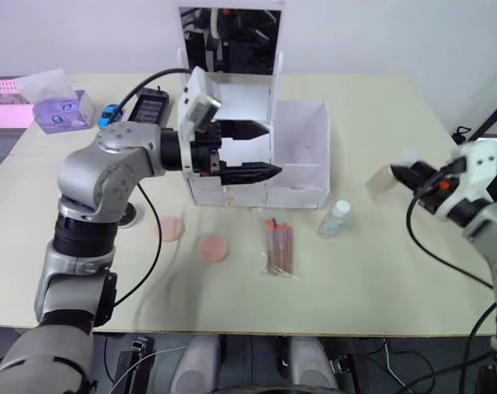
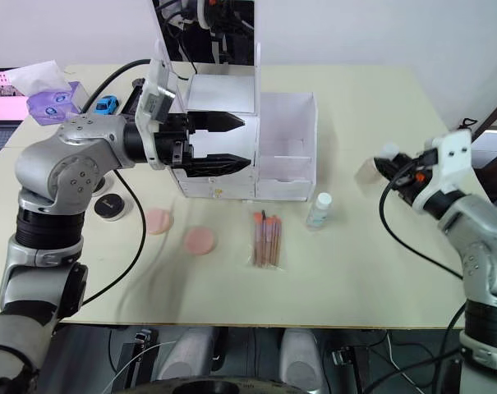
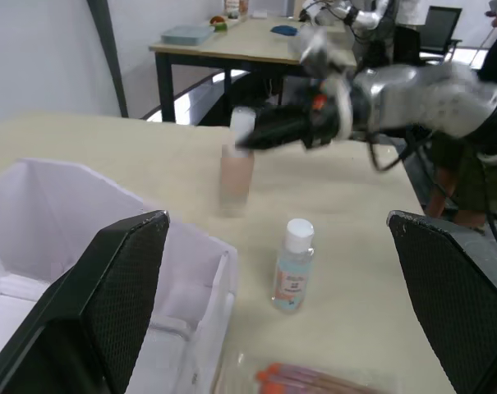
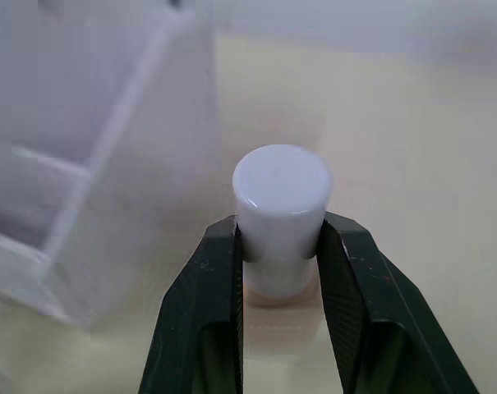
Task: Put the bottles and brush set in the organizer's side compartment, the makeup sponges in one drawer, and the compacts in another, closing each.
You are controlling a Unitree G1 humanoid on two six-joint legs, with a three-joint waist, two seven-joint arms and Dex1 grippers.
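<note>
White organizer (image 2: 285, 144) stands between both grippers; teal-labelled bottle (image 2: 319, 210) just before it.

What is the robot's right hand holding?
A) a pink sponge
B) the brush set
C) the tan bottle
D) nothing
C: the right gripper has its fingers shut on the white cap of the tan bottle, lifted above the table, while the sponges and the brush set lie on it.
</note>
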